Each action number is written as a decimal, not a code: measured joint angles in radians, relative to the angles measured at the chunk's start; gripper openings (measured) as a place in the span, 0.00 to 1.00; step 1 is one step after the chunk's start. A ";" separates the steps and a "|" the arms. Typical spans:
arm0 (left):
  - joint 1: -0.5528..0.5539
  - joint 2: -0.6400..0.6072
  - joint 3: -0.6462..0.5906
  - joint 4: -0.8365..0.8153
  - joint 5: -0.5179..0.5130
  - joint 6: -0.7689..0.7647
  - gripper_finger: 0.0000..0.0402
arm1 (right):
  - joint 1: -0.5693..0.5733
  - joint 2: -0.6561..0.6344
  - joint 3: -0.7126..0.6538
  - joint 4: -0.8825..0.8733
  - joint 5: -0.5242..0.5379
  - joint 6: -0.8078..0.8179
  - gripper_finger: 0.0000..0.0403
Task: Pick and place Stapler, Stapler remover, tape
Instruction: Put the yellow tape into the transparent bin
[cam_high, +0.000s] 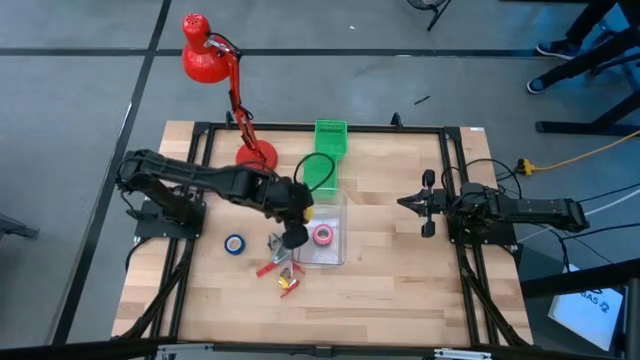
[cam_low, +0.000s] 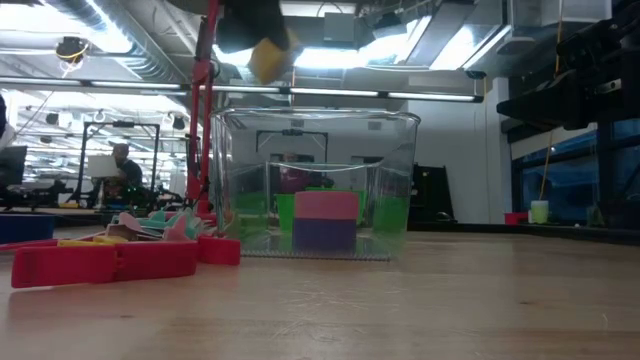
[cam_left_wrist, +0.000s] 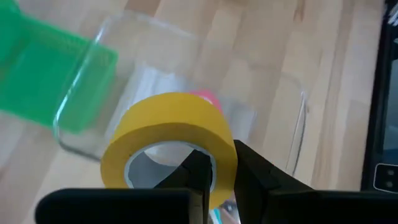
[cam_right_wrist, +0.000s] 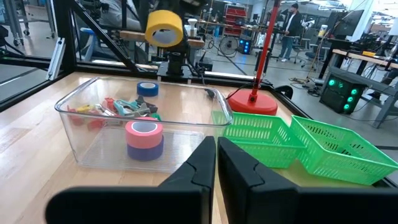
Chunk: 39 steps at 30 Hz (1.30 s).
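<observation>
The left gripper (cam_left_wrist: 214, 180) hung in the air above the near-left edge of the clear plastic container (cam_high: 338, 205), its fingers pinched through the ring of a yellow tape roll (cam_left_wrist: 169, 140), one finger inside the hole and the other against the outer wall. Directly beneath and slightly beyond the gripper, inside the container, a pink tape roll (cam_right_wrist: 144, 130) sat stacked on a blue one (cam_right_wrist: 146, 149). Another blue tape roll (cam_high: 235, 244) lay on the wooden table (cam_high: 400, 290) to the arm's side of the gripper, outside the container. Close below the gripper, against the container's outer wall, a cluster of small red and grey pieces (cam_high: 280, 268) lay on the table. Beyond the container stood a green basket (cam_high: 330, 140) and a red desk lamp (cam_high: 215, 60). The right gripper (cam_right_wrist: 216, 163) waited well apart on the far side of the container, its fingers pressed together and empty.
</observation>
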 joint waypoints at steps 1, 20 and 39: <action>0.007 0.000 0.000 0.014 0.000 0.018 0.09 | 0.000 0.000 0.000 0.000 0.000 0.000 0.05; 0.112 0.233 -0.001 0.150 0.260 0.069 0.09 | 0.000 0.000 0.000 0.000 -0.002 0.000 0.05; 0.140 0.533 0.392 -0.202 0.356 0.112 0.09 | 0.000 0.000 0.000 0.000 0.001 0.000 0.05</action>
